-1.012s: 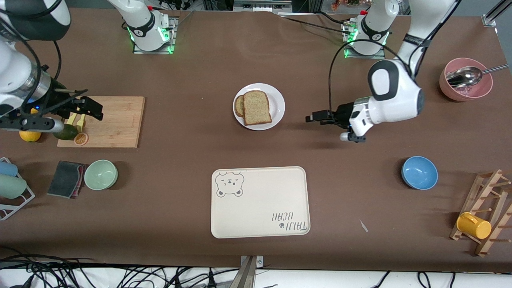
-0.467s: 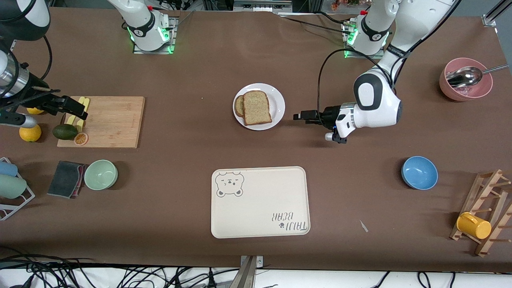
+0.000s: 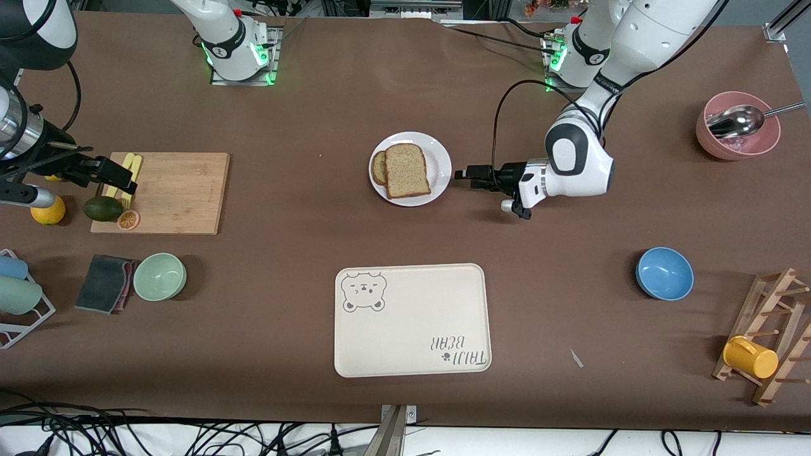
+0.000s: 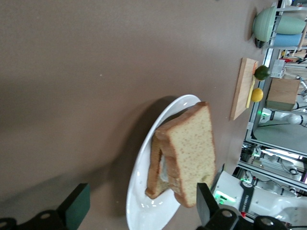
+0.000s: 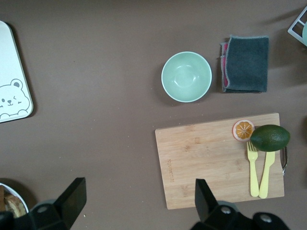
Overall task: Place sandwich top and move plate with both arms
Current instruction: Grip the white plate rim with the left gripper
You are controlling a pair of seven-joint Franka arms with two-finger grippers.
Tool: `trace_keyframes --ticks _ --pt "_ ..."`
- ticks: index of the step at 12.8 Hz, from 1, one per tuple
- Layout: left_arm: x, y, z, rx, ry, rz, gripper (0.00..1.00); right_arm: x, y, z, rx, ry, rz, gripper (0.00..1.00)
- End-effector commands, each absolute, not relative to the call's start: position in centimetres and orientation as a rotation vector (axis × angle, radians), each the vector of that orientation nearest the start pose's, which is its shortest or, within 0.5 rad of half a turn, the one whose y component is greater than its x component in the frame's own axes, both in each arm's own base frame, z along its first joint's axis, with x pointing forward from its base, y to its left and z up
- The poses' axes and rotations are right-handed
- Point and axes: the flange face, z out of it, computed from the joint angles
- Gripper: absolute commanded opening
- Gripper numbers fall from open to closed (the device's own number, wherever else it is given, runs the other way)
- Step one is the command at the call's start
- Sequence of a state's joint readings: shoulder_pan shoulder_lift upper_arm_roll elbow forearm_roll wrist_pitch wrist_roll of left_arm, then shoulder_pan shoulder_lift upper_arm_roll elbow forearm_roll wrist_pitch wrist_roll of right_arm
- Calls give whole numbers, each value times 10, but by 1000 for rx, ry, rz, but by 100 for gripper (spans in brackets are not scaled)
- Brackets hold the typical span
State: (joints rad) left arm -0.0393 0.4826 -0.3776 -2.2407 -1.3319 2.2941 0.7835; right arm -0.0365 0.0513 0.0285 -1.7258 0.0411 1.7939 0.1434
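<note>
The sandwich top (image 3: 407, 170), a light tan speckled slice, lies on a darker slice (image 3: 379, 168) on the round white plate (image 3: 440, 166) at mid table. My left gripper (image 3: 464, 176) is open and low at the plate's rim, on the left arm's side. In the left wrist view the plate (image 4: 158, 122) and the sandwich top (image 4: 192, 148) sit just in front of its spread fingers (image 4: 76, 207). My right gripper (image 3: 120, 177) is open and empty, up over the end of the wooden cutting board (image 3: 177, 190); in its wrist view the gripper (image 5: 136, 203) looks down on the board (image 5: 206, 163).
The beige bear-print tray (image 3: 412, 320) lies nearer the front camera than the plate. A green bowl (image 3: 159, 276), grey cloth (image 3: 104, 283), avocado (image 3: 103, 208) and orange (image 3: 47, 212) are at the right arm's end. A blue bowl (image 3: 664, 273), pink bowl (image 3: 738, 136) and mug rack (image 3: 770, 332) are at the left arm's end.
My left gripper has moved across the table toward the plate and now stands at its rim. My right gripper has drawn back toward the right arm's end of the cutting board.
</note>
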Motion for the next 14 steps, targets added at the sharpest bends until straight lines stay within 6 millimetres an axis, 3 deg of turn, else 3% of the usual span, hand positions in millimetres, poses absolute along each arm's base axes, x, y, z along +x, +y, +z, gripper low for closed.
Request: trace_keyframes --ticks 1,3,7,14 --pt "433 -250 137 2144 -22 -246 98 584 1 547 -3082 235 -33 100" --pt "427 -261 135 2127 -12 -254 97 586 0 559 -3080 248 -59 100" --pt "419 -267 129 2121 -4 -274 85 584 -7 561 -3074 258 -47 100" --pt "402 -282 112 2161 17 -297 73 580 -19 553 -3132 262 48 100"
